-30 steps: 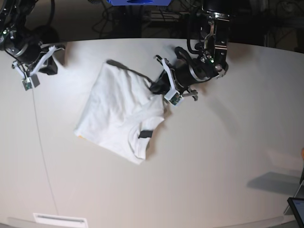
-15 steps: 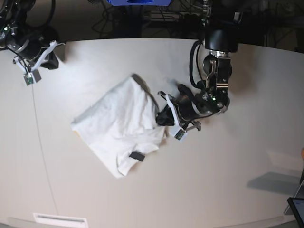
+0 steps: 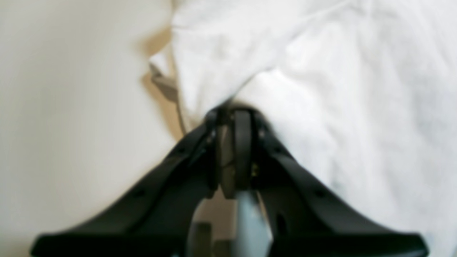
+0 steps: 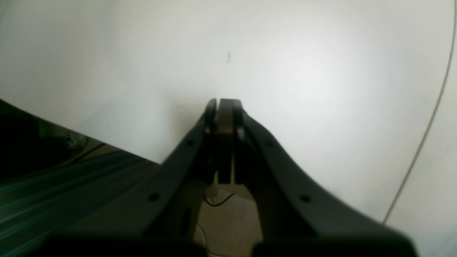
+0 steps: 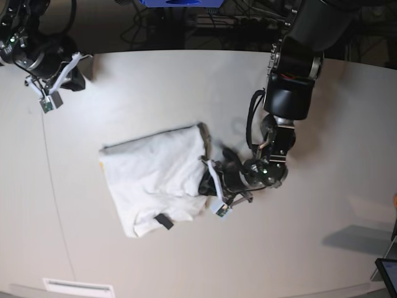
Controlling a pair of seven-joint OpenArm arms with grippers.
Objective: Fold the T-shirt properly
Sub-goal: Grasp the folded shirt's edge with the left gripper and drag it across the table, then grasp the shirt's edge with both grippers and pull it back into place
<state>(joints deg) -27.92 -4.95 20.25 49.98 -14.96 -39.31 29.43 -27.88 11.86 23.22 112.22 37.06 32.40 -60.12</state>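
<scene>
One left gripper [image 5: 205, 181] pinches the edge of the shirt [image 5: 155, 180] bunched mid-frame on the table [image 5: 322, 205], the right gripper [image 5: 46, 93] is closed empty at upper left, so a lone thin pinch could slip and undo the fold.

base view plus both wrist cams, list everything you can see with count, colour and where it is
T-shirt: one, white, folded, middle of the table, black neck tag at its near edge
table: one, off-white, fills the view
table seam: one, thin, grey, along the table's left side
label: one, white, near-left table edge
screen corner: one, dark, bottom right
left gripper: one, black, jaws shut on the T-shirt's right edge
right gripper: one, black, jaws shut, holding nothing, over the far-left table corner
</scene>
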